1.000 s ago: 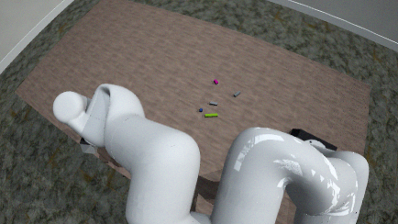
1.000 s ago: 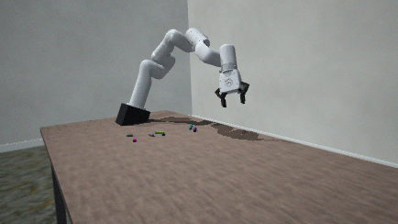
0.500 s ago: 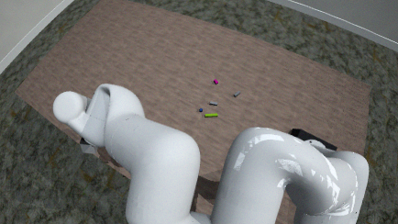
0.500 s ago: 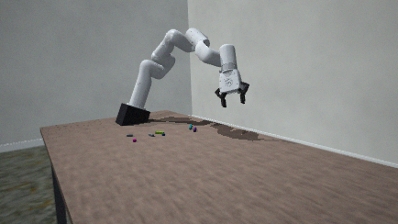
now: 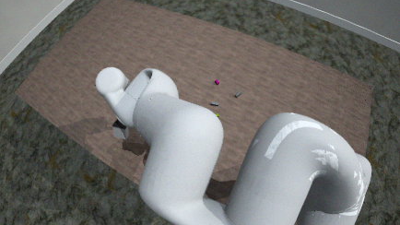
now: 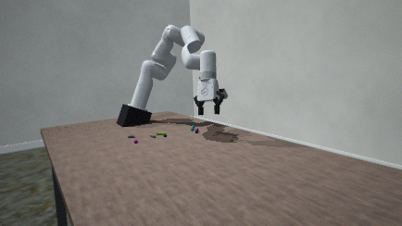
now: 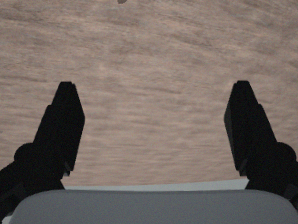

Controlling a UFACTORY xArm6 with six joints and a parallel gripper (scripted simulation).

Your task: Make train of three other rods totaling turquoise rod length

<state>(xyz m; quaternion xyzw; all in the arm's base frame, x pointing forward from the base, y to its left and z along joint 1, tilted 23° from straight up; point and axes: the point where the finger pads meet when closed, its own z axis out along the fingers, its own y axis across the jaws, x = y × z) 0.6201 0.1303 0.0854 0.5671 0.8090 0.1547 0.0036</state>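
My gripper (image 6: pixel 209 109) hangs open and empty well above the table, beyond the rods. In the wrist view the two black fingers stand wide apart over bare wood, with no rod between them. In the side view the turquoise rod (image 6: pixel 192 127) and a purple rod (image 6: pixel 196 131) lie below the gripper. Further left lie a lime rod (image 6: pixel 160 133), a blue rod (image 6: pixel 165 135), two grey rods (image 6: pixel 152 136) (image 6: pixel 131 136) and a magenta rod (image 6: pixel 135 142). From above I see the magenta rod (image 5: pixel 217 82), both grey rods (image 5: pixel 238 94) (image 5: pixel 214 103) and a tip of the lime rod (image 5: pixel 217 115). The arm hides the rest.
The arm's black base (image 6: pixel 132 115) stands at the table's far end. The white arm (image 5: pixel 184 159) fills the lower part of the overhead view. The table edge runs close beside the gripper (image 5: pixel 121 128).
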